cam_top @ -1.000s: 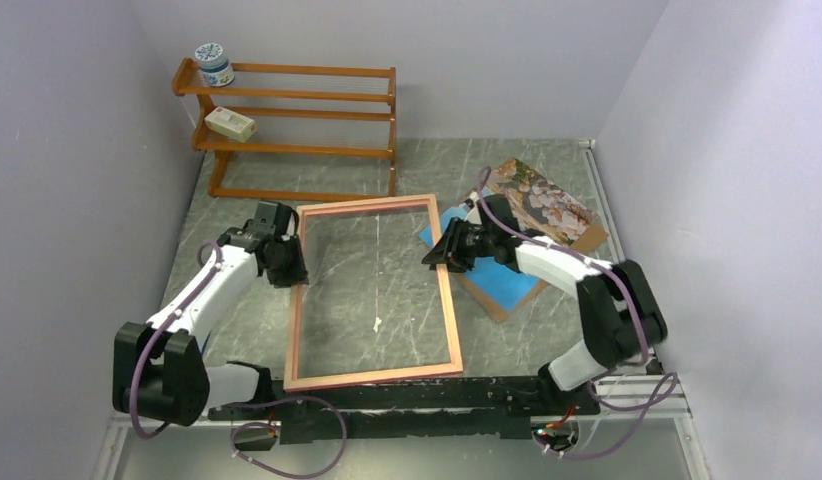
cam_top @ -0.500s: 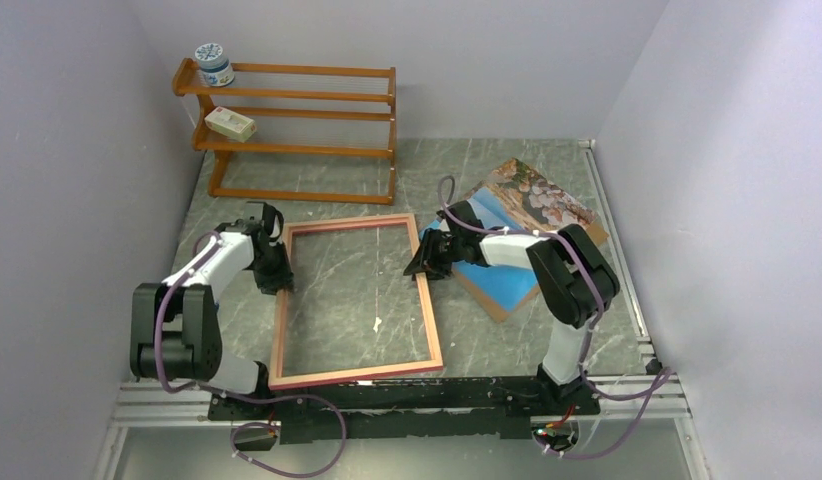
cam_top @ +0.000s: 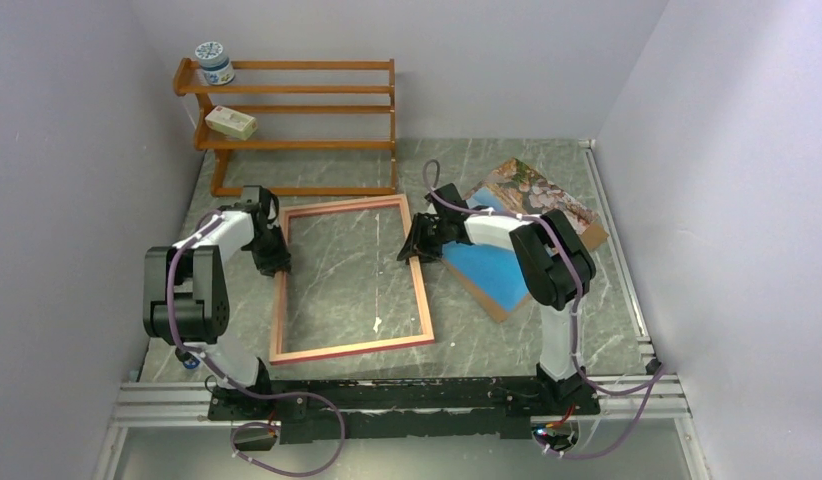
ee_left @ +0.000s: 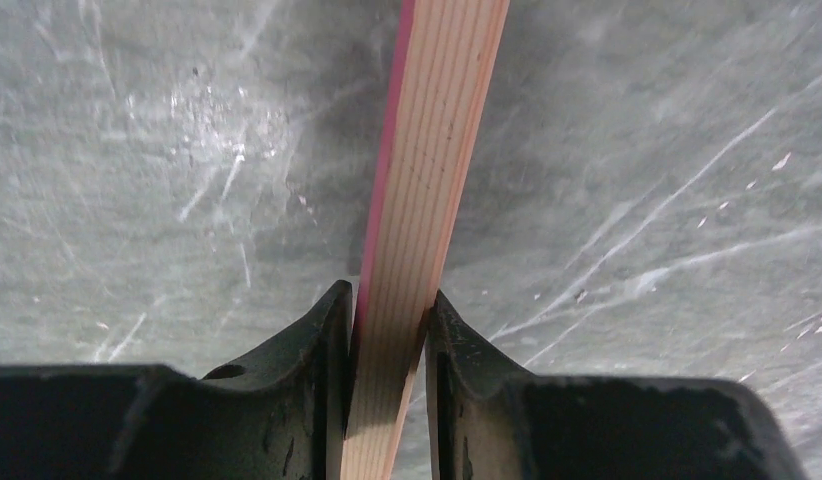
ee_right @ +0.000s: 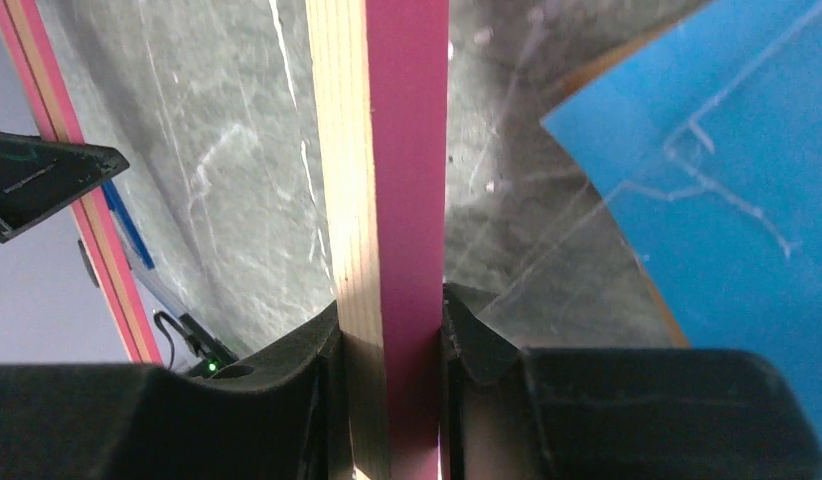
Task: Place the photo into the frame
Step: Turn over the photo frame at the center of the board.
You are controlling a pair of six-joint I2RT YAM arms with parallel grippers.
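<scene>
Both arms on the frame (cam_top: 352, 349), one per long rail.

- Left gripper (cam_top: 277, 262): fingers (ee_left: 317, 350) clamped on the frame's left rail, a little beyond its middle. Left wrist view shows the rail pinched between both pads, with pale wood-grain in the grip and a pink strip along one edge. The rail throws a shadow on the bench (cam_top: 487, 160).
- Right gripper (cam_top: 412, 250): fingers (ee_right: 477, 345) clamped on the frame's right rail, also a little beyond its middle. Right wrist view shows the rail filling the gap, pink face beside a pale wood side. The frame's opposite rail runs along the left edge of that view.
- The frame's long axis runs near-to-far and it is skewed slightly. The grey bench shows through the opening. Can't tell if its near rail touches the bench or hangs clear.
- Photo (cam_top: 497, 270): just right of the frame, picture side up, blue end nearest the frame's right rail and rocky end away from it. It lies on a brown backing sheet (cam_top: 591, 240) that sticks out around its edges. Neither gripper touches it.
- Wooden rack (cam_top: 297, 110): just beyond the frame's far rail, against the wall. It holds a jar (cam_top: 214, 63) on top and a small box (cam_top: 230, 123) one shelf down.
</scene>
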